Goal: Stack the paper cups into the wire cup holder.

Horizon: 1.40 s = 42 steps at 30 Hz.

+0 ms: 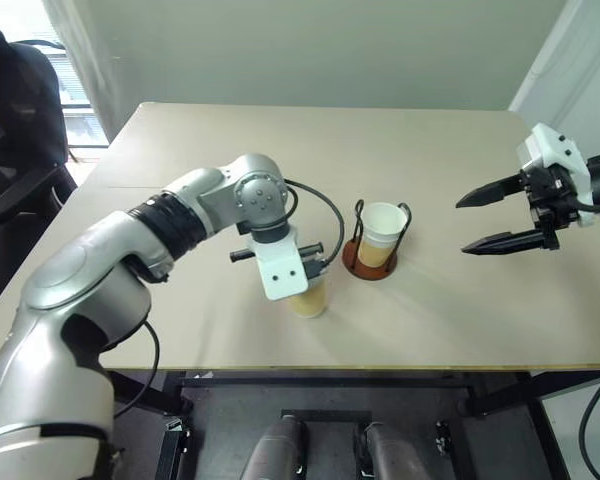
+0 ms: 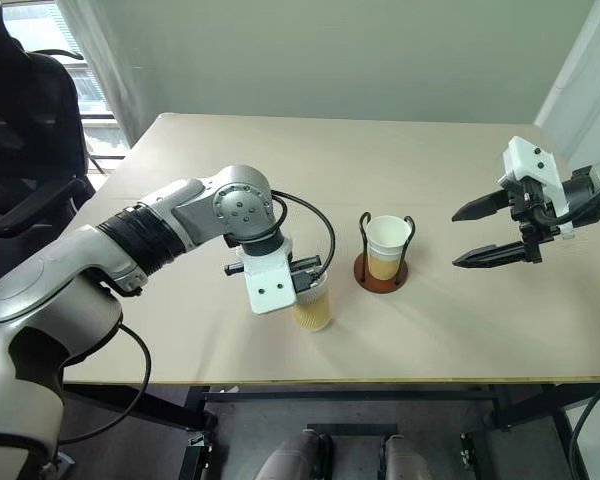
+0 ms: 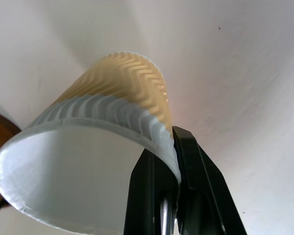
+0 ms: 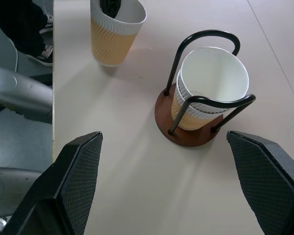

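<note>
A: Left gripper (image 3: 179, 161) is pinched on the rim of the loose paper cup (image 2: 312, 303), one finger inside the wall, one outside. The cup stands upright on the table (image 2: 460, 330), near the front edge, a bit left of middle.

B: And the holder?

A: The wire cup holder (image 4: 206, 105) sits just to the right of that cup and slightly further back, near but apart. It already carries nested cups (image 4: 213, 81), looks like two, rims about level with the wire loops, mouth open upward.

B: So what does the move turn on?

A: My read: the held cup's long axis is vertical and so is the stack's, so it needs a lift clear of the stack's rim, a short carry right and back, then a straight drop in. The left arm is much the nearer.

B: Arm pose?

A: Left forearm reaches in from the front-left corner, wrist bent so the fingers point straight down onto the cup. Right gripper (image 1: 492, 219) hangs above the table's right edge, jaws spread wide, empty, aimed left toward the holder, well apart from it.
</note>
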{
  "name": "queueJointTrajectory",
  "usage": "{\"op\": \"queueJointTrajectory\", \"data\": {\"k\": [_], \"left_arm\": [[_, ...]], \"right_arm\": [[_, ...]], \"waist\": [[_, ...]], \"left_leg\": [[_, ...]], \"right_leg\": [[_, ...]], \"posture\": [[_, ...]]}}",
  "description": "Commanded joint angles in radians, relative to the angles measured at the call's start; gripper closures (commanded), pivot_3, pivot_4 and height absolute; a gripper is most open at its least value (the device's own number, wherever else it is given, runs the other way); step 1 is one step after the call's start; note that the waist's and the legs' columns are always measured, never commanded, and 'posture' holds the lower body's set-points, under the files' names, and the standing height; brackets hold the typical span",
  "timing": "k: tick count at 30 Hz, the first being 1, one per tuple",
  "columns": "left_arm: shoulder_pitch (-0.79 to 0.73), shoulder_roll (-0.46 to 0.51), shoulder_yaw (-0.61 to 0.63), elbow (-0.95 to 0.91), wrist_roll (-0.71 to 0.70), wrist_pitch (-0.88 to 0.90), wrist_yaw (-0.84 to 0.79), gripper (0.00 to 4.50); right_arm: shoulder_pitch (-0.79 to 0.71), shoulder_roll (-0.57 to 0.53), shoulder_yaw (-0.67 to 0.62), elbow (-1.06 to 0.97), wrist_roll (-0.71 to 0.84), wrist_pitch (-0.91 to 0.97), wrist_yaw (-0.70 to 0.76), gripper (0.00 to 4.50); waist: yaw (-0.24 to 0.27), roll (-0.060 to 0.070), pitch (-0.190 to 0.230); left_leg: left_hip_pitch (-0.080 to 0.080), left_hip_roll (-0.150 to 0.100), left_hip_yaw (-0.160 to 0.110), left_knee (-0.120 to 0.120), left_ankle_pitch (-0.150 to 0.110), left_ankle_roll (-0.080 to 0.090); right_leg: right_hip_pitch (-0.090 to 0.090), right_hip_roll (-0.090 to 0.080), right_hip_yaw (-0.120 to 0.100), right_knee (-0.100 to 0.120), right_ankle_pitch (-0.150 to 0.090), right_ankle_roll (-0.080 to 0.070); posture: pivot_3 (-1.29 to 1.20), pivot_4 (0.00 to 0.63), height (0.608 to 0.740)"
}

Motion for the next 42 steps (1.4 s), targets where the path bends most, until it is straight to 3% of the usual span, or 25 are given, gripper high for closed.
{"op": "queueJointTrajectory", "data": {"k": [1, 10, 19, 28, 42], "left_arm": [[-0.053, 0.019, 0.035, 0.009, -0.042, 0.032, -0.028, 4.47], [-0.215, 0.052, 0.048, 0.204, -0.156, 0.066, -0.028, 4.47], [-0.304, 0.003, 0.127, 0.324, -0.267, 0.165, -0.028, 4.47], [-0.369, -0.101, 0.193, 0.509, -0.21, 0.166, -0.028, 4.47], [-0.467, -0.31, 0.407, 0.703, 0.02, 0.193, -0.028, 4.47]], "right_arm": [[-0.045, 0.009, -0.02, 0.044, -0.019, -0.036, 0.006, 0.37], [-0.133, 0.06, 0.017, 0.235, -0.086, -0.173, 0.006, 0.37], [-0.103, 0.028, 0.044, 0.255, 0.035, -0.242, 0.006, 0.37], [-0.098, -0.015, 0.077, 0.252, 0.107, -0.264, 0.006, 0.37], [-0.085, -0.092, 0.099, 0.211, 0.153, -0.238, 0.006, 0.37]], "waist": [[0.0, 0.0, 0.0], [0.0, 0.0, 0.0], [0.003, 0.0, 0.0], [0.003, 0.0, 0.0], [0.004, 0.0, 0.001]], "left_leg": [[0.0, 0.0, 0.0, 0.0, 0.0, 0.0], [0.0, 0.0, 0.0, -0.001, 0.0, 0.0], [-0.002, 0.0, 0.0, -0.002, -0.003, -0.001], [-0.001, 0.0, 0.001, -0.002, -0.004, -0.001], [-0.001, 0.001, 0.003, -0.002, -0.006, 0.001]], "right_leg": [[0.0, 0.0, 0.0, 0.0, 0.0, 0.0], [-0.001, 0.0, 0.0, 0.0, 0.001, -0.001], [-0.002, 0.0, 0.0, -0.001, 0.0, 0.0], [-0.001, 0.0, 0.0, -0.001, -0.001, -0.001], [-0.001, 0.0, 0.002, -0.001, -0.005, 0.003]], "posture": [[0.0, 0.15, 0.74], [0.0, 0.15, 0.74], [0.0, 0.15, 0.74], [0.0, 0.15, 0.74], [0.0, 0.15, 0.74]]}}
